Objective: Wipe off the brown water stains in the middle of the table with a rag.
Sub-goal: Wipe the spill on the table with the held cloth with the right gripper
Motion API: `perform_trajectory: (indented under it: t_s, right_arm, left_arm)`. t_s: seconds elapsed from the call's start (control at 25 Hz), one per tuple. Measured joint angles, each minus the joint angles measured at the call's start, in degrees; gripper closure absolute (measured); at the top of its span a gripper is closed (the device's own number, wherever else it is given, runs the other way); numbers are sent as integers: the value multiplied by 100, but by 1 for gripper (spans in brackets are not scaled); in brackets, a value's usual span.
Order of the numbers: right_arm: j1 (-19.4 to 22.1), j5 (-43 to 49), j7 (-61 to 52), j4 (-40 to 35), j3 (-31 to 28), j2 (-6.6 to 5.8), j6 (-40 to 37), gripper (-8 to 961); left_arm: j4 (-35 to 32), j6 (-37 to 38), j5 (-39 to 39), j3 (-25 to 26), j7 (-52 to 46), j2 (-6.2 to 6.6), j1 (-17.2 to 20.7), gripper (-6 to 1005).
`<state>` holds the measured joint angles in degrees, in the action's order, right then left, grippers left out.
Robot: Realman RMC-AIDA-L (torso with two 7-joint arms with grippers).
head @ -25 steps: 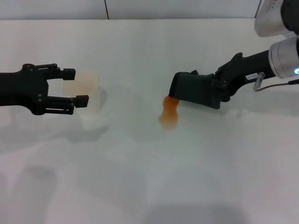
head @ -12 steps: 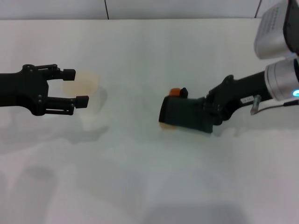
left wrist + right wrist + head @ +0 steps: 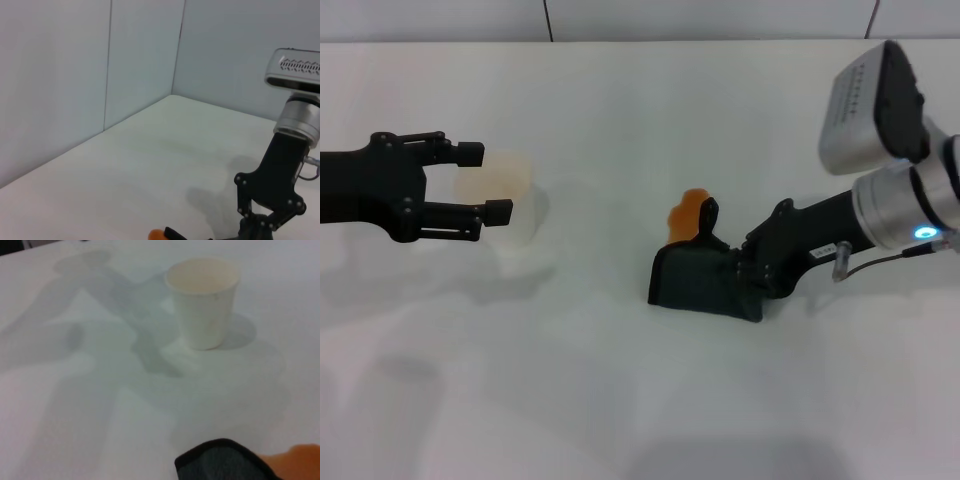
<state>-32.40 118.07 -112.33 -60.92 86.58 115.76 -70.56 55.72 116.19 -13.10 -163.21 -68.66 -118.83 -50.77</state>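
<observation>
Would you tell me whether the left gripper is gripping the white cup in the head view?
No, the left gripper hovers open just beside the white cup, its fingers not closed on it.

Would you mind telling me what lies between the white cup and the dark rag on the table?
Nothing: in the head view, only bare table separates the white cup from the rag.

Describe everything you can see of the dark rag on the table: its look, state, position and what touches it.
The rag is a dark grey, soft-looking cloth, folded or bunched into a thick pad. It lies flat on the white table near the middle, held by the right gripper at its right edge. Its far edge meets the brown water stains, which still show orange beyond it. One dark flap sticks up over the stain. The right wrist view shows its rounded, hemmed corner.
</observation>
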Motion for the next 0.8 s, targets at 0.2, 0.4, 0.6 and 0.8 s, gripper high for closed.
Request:
perform_trajectory:
  t_s: [0.2, 0.4, 0.6, 0.8]
  right_arm:
    - [-64, -46, -40, 24, 319, 13, 258, 874]
    - [-115, -37, -182, 30, 453, 6, 546, 874]
    - [-119, -2, -265, 51, 469, -5, 769, 874]
    - [-130, 5, -300, 216, 483, -13, 1044, 874]
  left_arm:
    - [-3, 0, 0, 0, -10, -8, -13, 128]
    - [-30, 0, 0, 0, -12, -8, -10, 128]
    - [-86, 0, 0, 0, -8, -8, -4, 129]
    - [-88, 0, 1, 0, -1, -9, -15, 129]
